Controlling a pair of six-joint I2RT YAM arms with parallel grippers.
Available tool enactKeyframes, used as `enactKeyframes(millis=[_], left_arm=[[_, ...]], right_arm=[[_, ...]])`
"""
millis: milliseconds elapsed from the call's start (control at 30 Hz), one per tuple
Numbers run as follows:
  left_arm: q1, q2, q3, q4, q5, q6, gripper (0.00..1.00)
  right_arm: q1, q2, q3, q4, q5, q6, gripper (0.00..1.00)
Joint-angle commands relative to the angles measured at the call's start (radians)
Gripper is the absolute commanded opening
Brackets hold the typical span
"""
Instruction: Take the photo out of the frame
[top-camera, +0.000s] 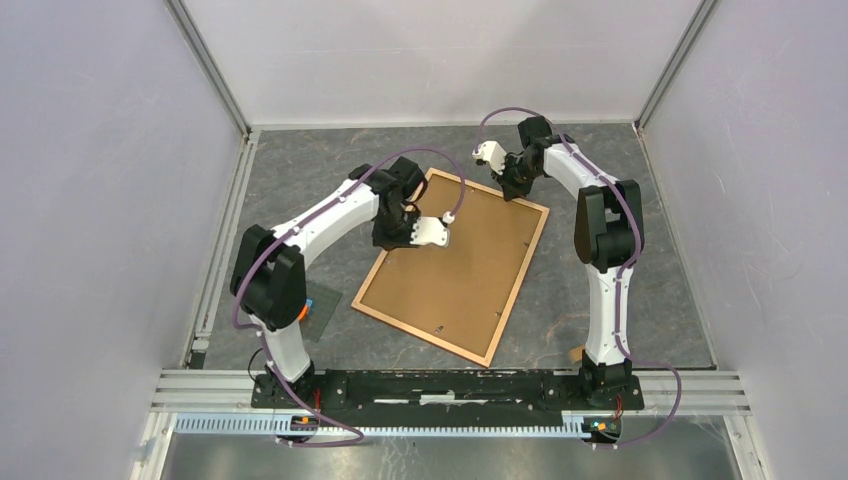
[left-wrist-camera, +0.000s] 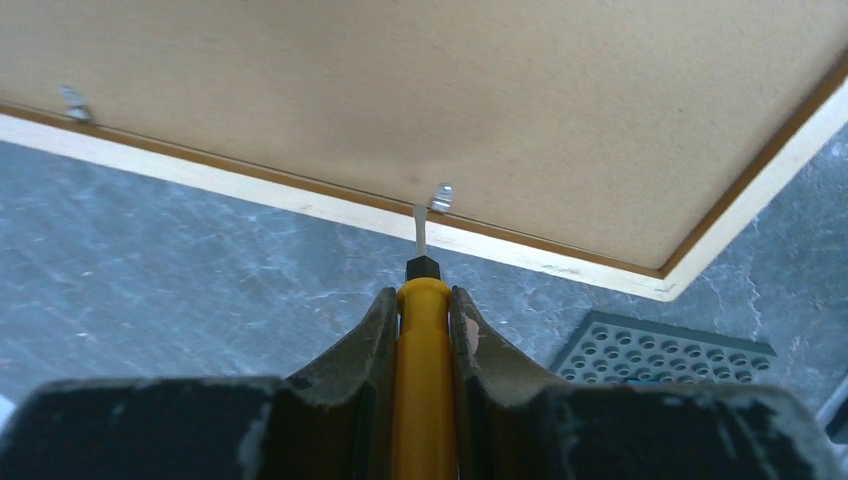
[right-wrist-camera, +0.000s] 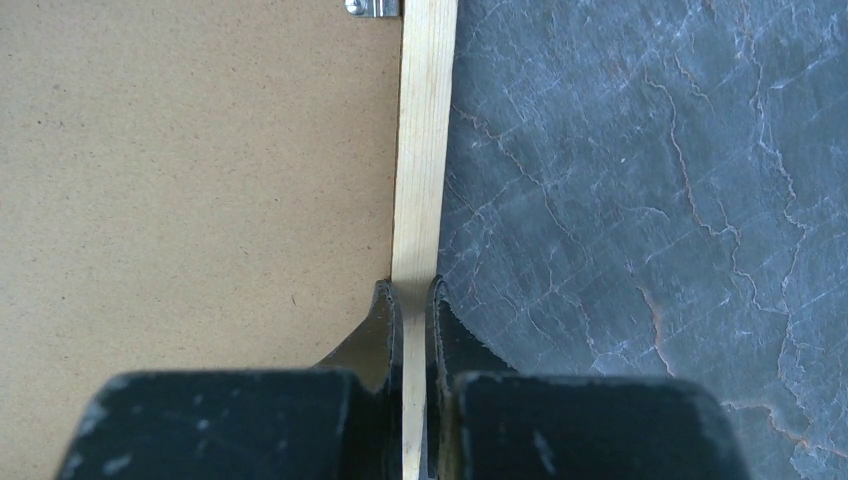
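The frame (top-camera: 455, 265) lies face down on the grey mat, its brown fibreboard back up. The photo is hidden under the backing board. My left gripper (top-camera: 405, 222) is at the frame's left edge, shut on a yellow-handled screwdriver (left-wrist-camera: 425, 370). The screwdriver's metal tip touches a small metal clip (left-wrist-camera: 440, 196) at the frame's border (left-wrist-camera: 300, 195). My right gripper (top-camera: 515, 185) is at the frame's far right corner, shut on the pale wooden border (right-wrist-camera: 420, 180), one finger over the backing board (right-wrist-camera: 190, 180), the other outside. Another clip (right-wrist-camera: 372, 8) shows at the top of the right wrist view.
A small grey perforated plate (top-camera: 318, 306) with an orange block lies left of the frame, by the left arm; it also shows in the left wrist view (left-wrist-camera: 660, 350). Enclosure walls and aluminium rails ring the mat (top-camera: 650, 290).
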Motion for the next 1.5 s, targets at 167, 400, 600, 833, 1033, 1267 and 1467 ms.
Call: enactKeyframes(millis=[167,400,600,833,1033,1267,1467], left_arm=[[-0.002,0.030,0.091,0.024,0.022,-0.065,0.02],[-0.003,0.013,-0.034,0.091,-0.050,-0.015,0.02],[-0.003,-0.014,-0.086,0.101,-0.072,0.015,0.02],[-0.007,-0.034,-0.097,0.049,-0.066,0.046,0.02],[-0.013,-0.044,-0.102,0.014,-0.057,0.048,0.02],[-0.019,-0.045,-0.112,-0.020,-0.025,0.048,0.02],[-0.029,-0.045,-0.118,-0.038,0.022,0.024,0.02]], right_arm=[[0.003,0.063,-0.006,0.005,0.029,-0.006,0.00],[0.003,0.063,-0.009,0.012,0.035,0.000,0.00],[0.002,0.064,-0.015,0.019,0.041,0.005,0.00],[0.002,0.063,-0.010,0.023,0.045,0.010,0.00],[0.003,0.063,-0.019,0.030,0.047,0.016,0.00],[0.001,0.063,-0.024,0.041,0.054,0.025,0.00],[0.001,0.066,-0.024,0.046,0.058,0.032,0.00]])
